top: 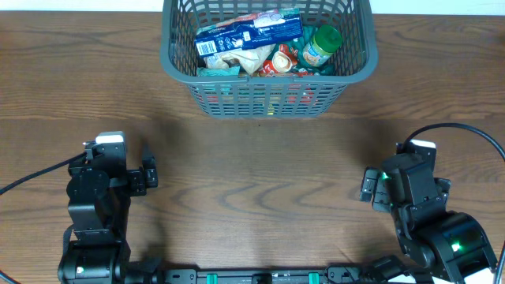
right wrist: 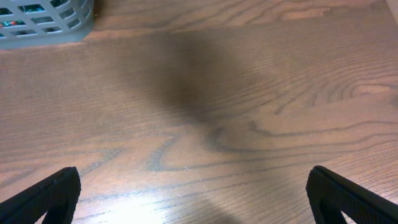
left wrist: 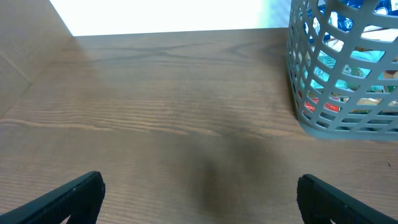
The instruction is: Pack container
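The container (top: 268,101) sits on the bench (top: 252,173) with packets (top: 245,33) and a green-lidded jar (top: 319,46) inside, and the left tool (left wrist: 202,196) and right tool (right wrist: 193,193), both wide and empty, rest well in front of it, so the packing looks finished and the next move probably calls only for a check.

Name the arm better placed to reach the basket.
Left, marginally. Left hand and right hand are open and empty, but the container sits close in the left wrist view, only a far corner in the right.

Wood-grain table (top: 252,173) — the grey container (top: 268,99) stands at its far edge, seemingly flat.
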